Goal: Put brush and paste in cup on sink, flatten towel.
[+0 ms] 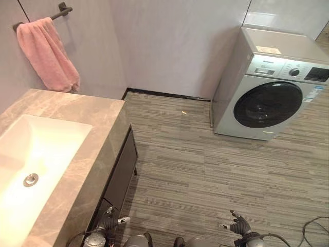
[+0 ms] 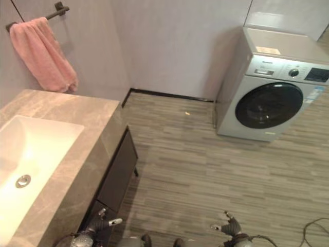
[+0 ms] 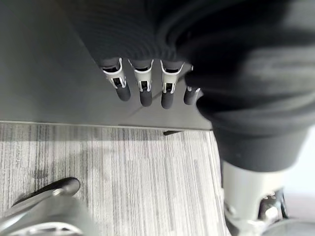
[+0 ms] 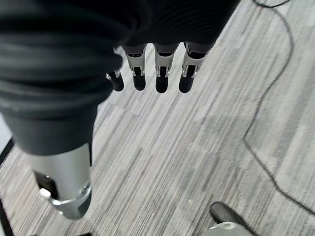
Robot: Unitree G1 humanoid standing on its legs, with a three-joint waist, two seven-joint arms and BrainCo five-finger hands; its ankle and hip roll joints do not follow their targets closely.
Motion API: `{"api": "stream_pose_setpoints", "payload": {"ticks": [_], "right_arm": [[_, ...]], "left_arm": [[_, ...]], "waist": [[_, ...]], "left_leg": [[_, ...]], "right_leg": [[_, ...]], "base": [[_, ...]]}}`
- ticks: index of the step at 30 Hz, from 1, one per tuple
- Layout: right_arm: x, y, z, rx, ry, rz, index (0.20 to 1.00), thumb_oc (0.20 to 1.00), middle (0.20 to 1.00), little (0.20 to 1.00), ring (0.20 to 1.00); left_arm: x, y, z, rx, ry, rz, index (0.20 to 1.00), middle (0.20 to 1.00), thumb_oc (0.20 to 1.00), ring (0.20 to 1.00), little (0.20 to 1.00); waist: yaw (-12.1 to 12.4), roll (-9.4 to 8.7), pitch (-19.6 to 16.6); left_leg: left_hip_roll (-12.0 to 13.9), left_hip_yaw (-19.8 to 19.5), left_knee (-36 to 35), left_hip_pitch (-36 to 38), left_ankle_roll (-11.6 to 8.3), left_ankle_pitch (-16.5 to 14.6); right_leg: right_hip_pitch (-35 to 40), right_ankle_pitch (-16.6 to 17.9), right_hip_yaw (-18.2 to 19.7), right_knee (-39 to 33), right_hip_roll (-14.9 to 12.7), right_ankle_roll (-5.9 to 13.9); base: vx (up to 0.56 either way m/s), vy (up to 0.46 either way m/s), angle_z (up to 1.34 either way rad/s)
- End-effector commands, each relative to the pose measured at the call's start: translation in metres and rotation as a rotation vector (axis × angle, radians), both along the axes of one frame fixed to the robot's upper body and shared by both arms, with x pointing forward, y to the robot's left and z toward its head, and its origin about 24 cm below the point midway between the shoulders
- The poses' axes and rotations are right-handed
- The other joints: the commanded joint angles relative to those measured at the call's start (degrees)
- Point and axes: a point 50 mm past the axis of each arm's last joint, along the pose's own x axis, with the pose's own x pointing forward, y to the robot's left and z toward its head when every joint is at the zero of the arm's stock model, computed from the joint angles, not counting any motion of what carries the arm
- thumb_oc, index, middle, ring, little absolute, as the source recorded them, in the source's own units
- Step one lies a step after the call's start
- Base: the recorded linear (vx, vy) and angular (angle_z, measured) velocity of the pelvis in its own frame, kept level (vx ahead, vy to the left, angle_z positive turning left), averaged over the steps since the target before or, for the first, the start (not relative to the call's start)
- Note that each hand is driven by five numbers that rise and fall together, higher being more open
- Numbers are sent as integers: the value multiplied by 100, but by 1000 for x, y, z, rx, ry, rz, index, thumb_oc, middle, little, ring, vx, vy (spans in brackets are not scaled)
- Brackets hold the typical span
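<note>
A pink towel (image 1: 47,54) hangs bunched and uneven from a dark wall bar (image 1: 60,10) at the upper left. Below it, a white sink basin (image 1: 51,136) with a metal drain (image 1: 31,179) is set in a grey marble counter (image 1: 97,108). My left hand (image 1: 109,221) hangs low beside the counter's front corner. Its fingers (image 3: 142,86) are straight and hold nothing, with the dark cabinet face behind them. My right hand (image 1: 240,225) hangs low over the floor at the lower right. Its fingers (image 4: 157,76) are relaxed and empty too.
A dark cabinet (image 1: 121,175) sits under the counter. A silver front-loading washing machine (image 1: 272,87) stands against the back wall at the right. Striped grey floor spreads between them, with a small scrap (image 1: 184,111) lying near the wall.
</note>
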Motion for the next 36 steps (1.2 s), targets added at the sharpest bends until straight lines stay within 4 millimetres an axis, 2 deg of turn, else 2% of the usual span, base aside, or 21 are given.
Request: {"api": "stream_pose_setpoints", "payload": {"ticks": [1, 2, 3, 4, 6, 9, 16, 17, 20, 23, 26, 27, 28, 29, 30, 32, 33, 36], "right_arm": [[13, -33, 19, -73, -84, -52, 1000, 1000, 1000, 1000, 1000], [14, -33, 19, -73, -84, -53, 1000, 1000, 1000, 1000, 1000], [15, -34, 19, -73, -87, -68, 1000, 1000, 1000, 1000, 1000], [14, -34, 17, -73, -83, -85, 1000, 1000, 1000, 1000, 1000], [9, -31, 13, -54, -69, -113, 1000, 1000, 1000, 1000, 1000], [1, -25, 8, -34, -38, -100, 1000, 1000, 1000, 1000, 1000], [-6, -15, 4, -19, -19, -41, 1000, 1000, 1000, 1000, 1000], [-8, -15, 4, -18, -20, -42, 1000, 1000, 1000, 1000, 1000], [-6, -21, 9, -32, -46, -53, 1000, 1000, 1000, 1000, 1000], [-7, -25, 10, -51, -45, -48, 1000, 1000, 1000, 1000, 1000], [-10, -33, 11, -74, -40, -85, 1000, 1000, 1000, 1000, 1000], [-10, -35, 11, -74, -41, -113, 1000, 1000, 1000, 1000, 1000], [-8, -33, 11, -62, -48, -120, 1000, 1000, 1000, 1000, 1000], [-7, -31, 10, -61, -48, -103, 1000, 1000, 1000, 1000, 1000], [-6, -29, 10, -63, -44, -83, 1000, 1000, 1000, 1000, 1000], [-1, -24, 10, -66, -43, -41, 1000, 1000, 1000, 1000, 1000], [6, -18, 10, -58, -48, -6, 1000, 1000, 1000, 1000, 1000], [15, -9, 11, -44, -58, 40, 1000, 1000, 1000, 1000, 1000]], "left_arm": [[31, -13, 16, 8, -124, -92, 1000, 1000, 1000, 1000, 1000], [32, -13, 16, 7, -124, -93, 1000, 1000, 1000, 1000, 1000], [34, -11, 17, 22, -126, -88, 1000, 1000, 1000, 1000, 1000], [34, -9, 16, 31, -117, -71, 1000, 1000, 1000, 1000, 1000], [28, -8, 10, 29, -83, -43, 1000, 1000, 1000, 1000, 1000], [20, -6, 5, 12, -56, 6, 1000, 1000, 1000, 1000, 1000], [8, 0, 1, -1, -30, 49, 1000, 1000, 1000, 1000, 1000], [7, 1, 0, 0, -26, 50, 1000, 1000, 1000, 1000, 1000], [13, 0, 4, 2, -48, 36, 1000, 1000, 1000, 1000, 1000], [14, -1, 5, -4, -58, 34, 1000, 1000, 1000, 1000, 1000], [16, -3, 5, -24, -69, 56, 1000, 1000, 1000, 1000, 1000], [15, -4, 5, -30, -69, 64, 1000, 1000, 1000, 1000, 1000], [10, -2, 2, -29, -55, 79, 1000, 1000, 1000, 1000, 1000], [7, -1, 2, -25, -53, 89, 1000, 1000, 1000, 1000, 1000], [5, 0, 0, -24, -44, 96, 1000, 1000, 1000, 1000, 1000], [1, 3, -1, -16, -31, 103, 1000, 1000, 1000, 1000, 1000], [-3, 7, -1, -14, -24, 120, 1000, 1000, 1000, 1000, 1000], [-12, 11, -5, -12, 4, 147, 1000, 1000, 1000, 1000, 1000]], "waist": [[-62, 81, 231], [-68, 85, 226], [-120, 78, 193], [-107, 66, 187], [-100, 41, 140], [-89, 8, 78], [-49, -56, -65], [-53, -68, -80], [-27, -112, 44], [6, -122, 88], [49, -116, 84], [106, -89, 52], [212, -6, -15], [291, 35, -30], [361, 86, -51], [452, 104, -54], [475, 54, -90], [563, -37, -291]], "left_leg": [[-229, -296, 1112, -239, 212, -113], [-229, -303, 1141, -263, 214, -128], [-273, -299, 1193, -229, 380, -473], [-294, -305, 1206, -218, 400, -516], [-338, -272, 1061, -151, 451, -549], [-406, -257, 773, -49, 422, -443], [-516, -354, -92, 155, 239, 169], [-509, -370, -66, 128, 166, 335], [-425, -538, 465, -271, -183, 1179], [-457, -572, 724, -366, -236, 1297], [-466, -383, 441, -689, -218, 1248], [-491, -305, 60, -846, -181, 1255], [-488, -302, -778, -935, -109, 1323], [-479, -350, -1260, -895, -113, 1542], [-431, -431, -1563, -962, -160, 1730], [-402, -507, -1562, -985, -179, 1910], [-486, -586, -1495, -901, -83, 1703], [-696, -679, -1253, -876, 121, 1441]], "right_leg": [[73, 53, 249, 614, -60, 520], [52, 35, 242, 644, -65, 521], [-62, -132, 278, 882, -114, 481], [-79, -133, 296, 912, -125, 474], [-59, -110, 329, 834, -134, 472], [15, -38, 350, 608, -130, 481], [305, 436, 462, -414, 38, 515], [367, 491, 460, -560, 75, 506], [636, 698, 433, -951, 141, 418], [792, 723, 429, -1138, 158, 379], [1022, 721, 418, -1458, 109, 414], [1107, 694, 472, -1545, 143, 441], [1238, 614, 595, -1644, 236, 487], [1364, 544, 664, -1682, 276, 517], [1476, 481, 725, -1695, 327, 531], [1628, 375, 804, -1599, 345, 524], [1657, 278, 865, -1520, 265, 588], [1795, 195, 985, -1351, 35, 703]], "base": [[-49, -7, 0], [34, 7, 7], [59, -8, 11], [79, -12, 10], [64, -17, 5], [55, -26, -1], [47, -59, 1], [41, -108, 4], [8, -115, 16], [44, -45, 25], [106, -4, 3], [267, 71, 24], [343, 115, 21], [393, 135, -14], [314, 89, -34], [316, 79, -47], [346, 124, -49], [375, 164, -61]]}}
